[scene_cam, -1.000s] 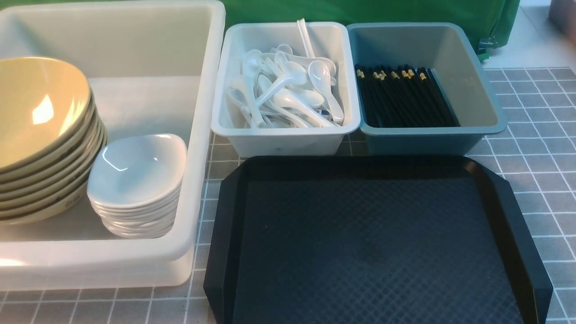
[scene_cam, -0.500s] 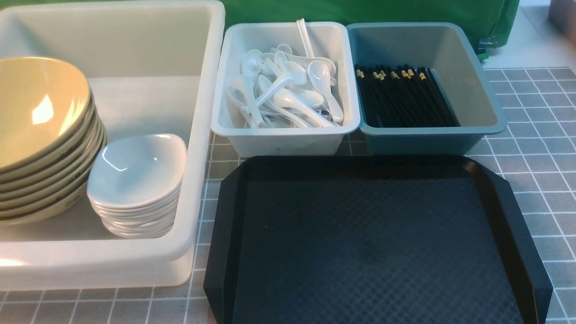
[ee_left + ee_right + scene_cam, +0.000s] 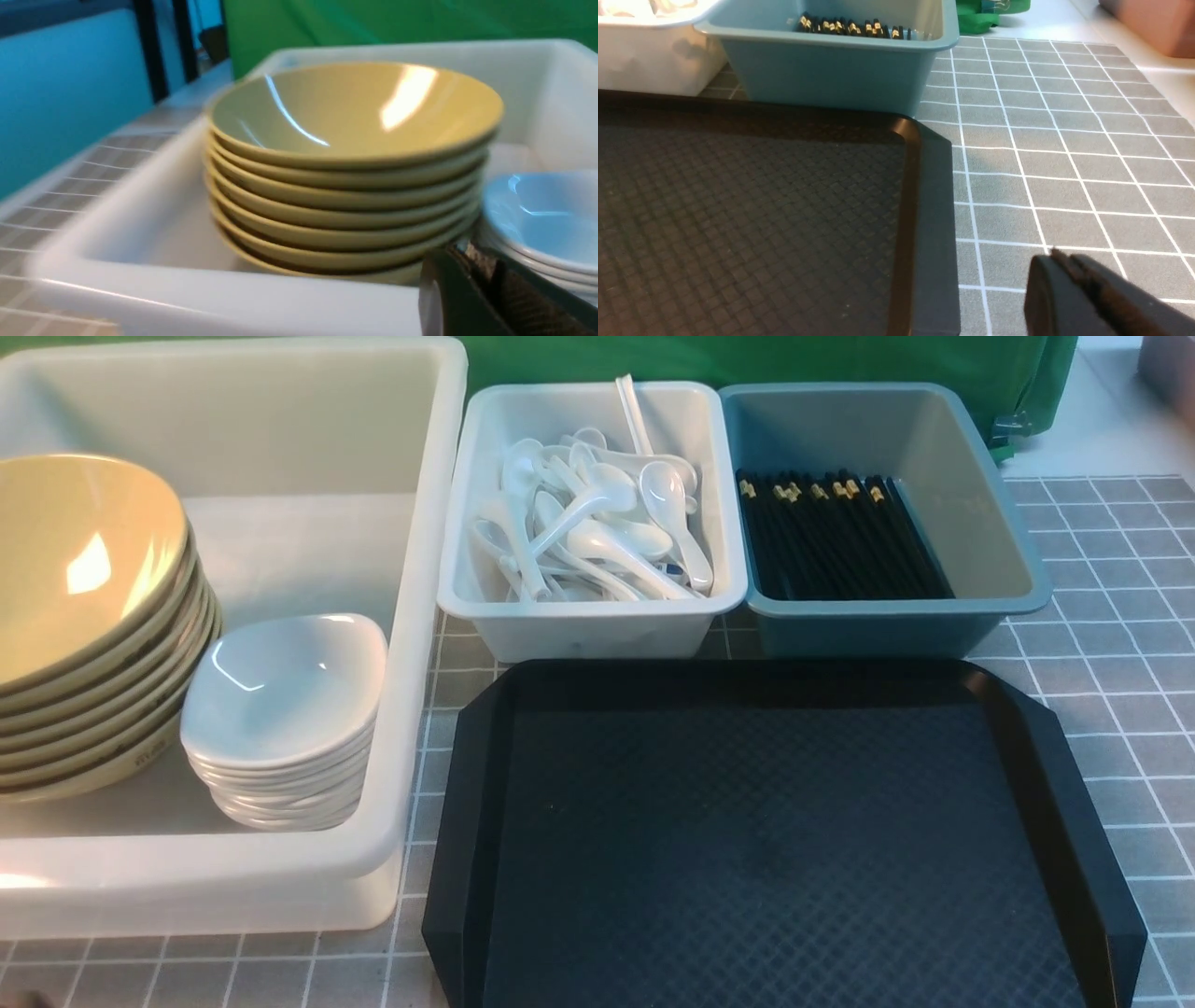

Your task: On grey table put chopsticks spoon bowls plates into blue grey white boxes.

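- The left gripper (image 3: pixel 472 261) shows in its own wrist view, dark fingers pressed together with nothing between them, hanging just outside the near wall of the white box (image 3: pixel 224 298).
- The right gripper (image 3: pixel 1064 266) is likewise clenched and empty, poised over the grey table (image 3: pixel 1064 154) just beside the outer edge of the black tray (image 3: pixel 931 224).
- Only the left gripper's tip appears in the front view, at the bottom left corner.
- Inside the white box (image 3: pixel 425 616), on the robot's left, a stack of yellow bowls (image 3: pixel 84 607) leans against a stack of small white plates (image 3: pixel 285 709); the two stacks touch.
- In the middle, a smaller grey-white box (image 3: pixel 588 625) holds a loose heap of white spoons (image 3: pixel 597 532).
- Touching its right side, the blue box (image 3: pixel 887 625) holds black chopsticks (image 3: pixel 836 537) with gold bands at the far ends, laid side by side along its left half.
- The black tray (image 3: pixel 766 840) lies in front of those two small boxes, its textured floor bare.
- The table (image 3: pixel 1120 663) is covered in a grey cloth crossed by thin white grid lines.
- Behind the boxes hangs a green backdrop (image 3: pixel 766 359); the left wrist view also shows a blue wall panel (image 3: pixel 70 88) and dark upright posts (image 3: pixel 149 46) beyond the table's edge.
- A pinkish object (image 3: pixel 1153 23) sits at the table's far right corner, too cropped to identify.
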